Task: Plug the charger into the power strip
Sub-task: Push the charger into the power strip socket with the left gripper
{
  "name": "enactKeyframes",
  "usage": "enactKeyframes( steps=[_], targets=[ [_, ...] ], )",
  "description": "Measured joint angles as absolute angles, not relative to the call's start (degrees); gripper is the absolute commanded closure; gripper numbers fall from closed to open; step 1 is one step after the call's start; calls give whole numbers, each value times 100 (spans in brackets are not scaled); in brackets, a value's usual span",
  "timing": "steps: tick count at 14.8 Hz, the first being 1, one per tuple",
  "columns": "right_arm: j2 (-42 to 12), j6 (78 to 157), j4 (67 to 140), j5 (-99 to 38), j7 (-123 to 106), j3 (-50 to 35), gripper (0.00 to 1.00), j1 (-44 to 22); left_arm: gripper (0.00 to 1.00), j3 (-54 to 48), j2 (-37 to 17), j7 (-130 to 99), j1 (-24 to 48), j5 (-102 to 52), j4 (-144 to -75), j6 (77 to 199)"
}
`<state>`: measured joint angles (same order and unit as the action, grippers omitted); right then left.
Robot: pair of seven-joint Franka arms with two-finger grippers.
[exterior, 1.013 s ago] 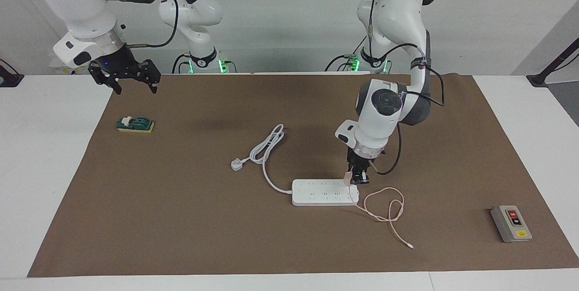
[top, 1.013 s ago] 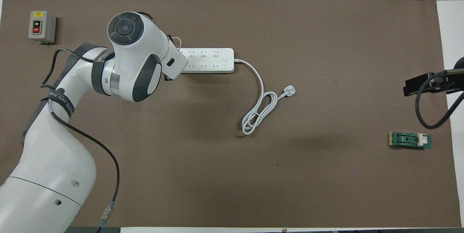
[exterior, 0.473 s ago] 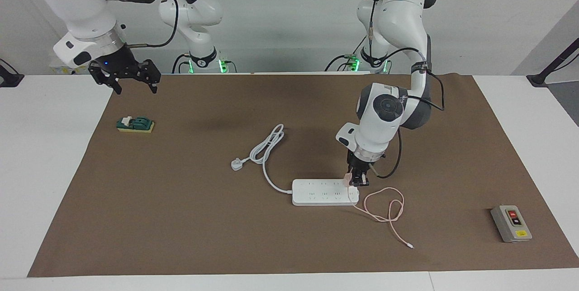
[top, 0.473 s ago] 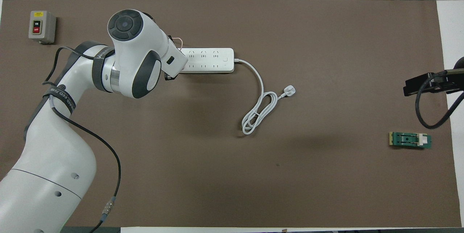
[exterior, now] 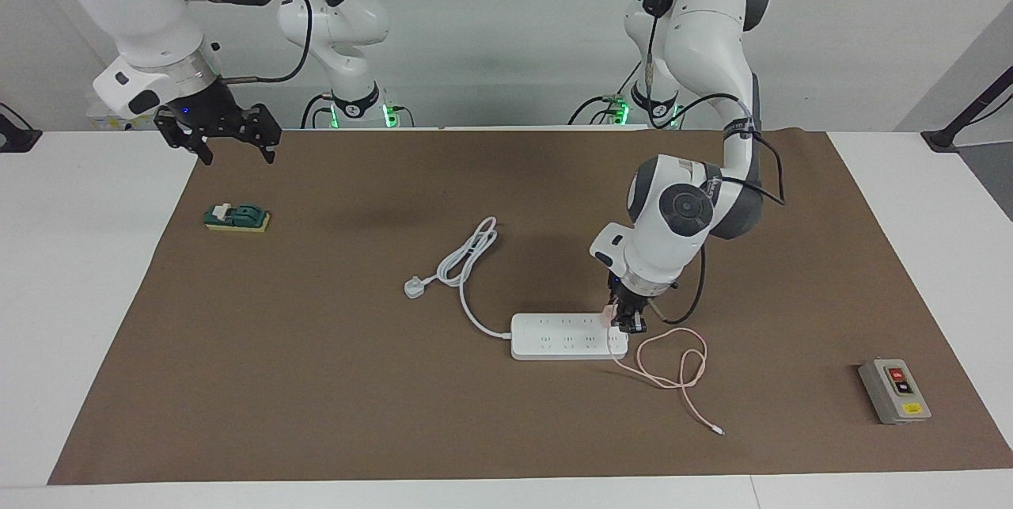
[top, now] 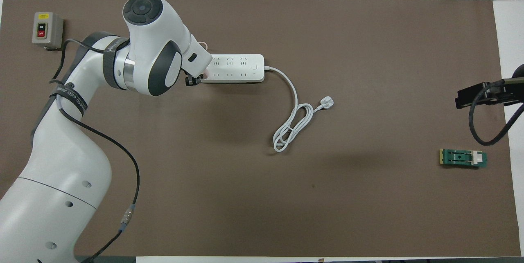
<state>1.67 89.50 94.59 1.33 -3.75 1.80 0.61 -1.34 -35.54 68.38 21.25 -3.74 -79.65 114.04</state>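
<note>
The grey button box [top: 47,30] carries a red button marked "OFF" below a black button whose marking is too small to make out, and a yellow label that cannot be read. The lettering on the arms' bands is too small to read.

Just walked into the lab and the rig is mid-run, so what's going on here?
The left gripper is shut on the pale-pink charger, holding it right at the end of the white power strip nearest the left arm's end of the table; its pink cable trails loose on the mat. Whether it is seated can't be told. The right gripper waits, open, in the air near the green block.
</note>
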Motion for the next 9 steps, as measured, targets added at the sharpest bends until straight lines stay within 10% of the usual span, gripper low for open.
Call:
enactKeyframes(
  steps=[9],
  targets=[
    [167, 8950, 9459, 133, -375, 179, 0, 61, 100, -152, -3566, 7786, 2158, -232, -8006, 11486]
  ],
)
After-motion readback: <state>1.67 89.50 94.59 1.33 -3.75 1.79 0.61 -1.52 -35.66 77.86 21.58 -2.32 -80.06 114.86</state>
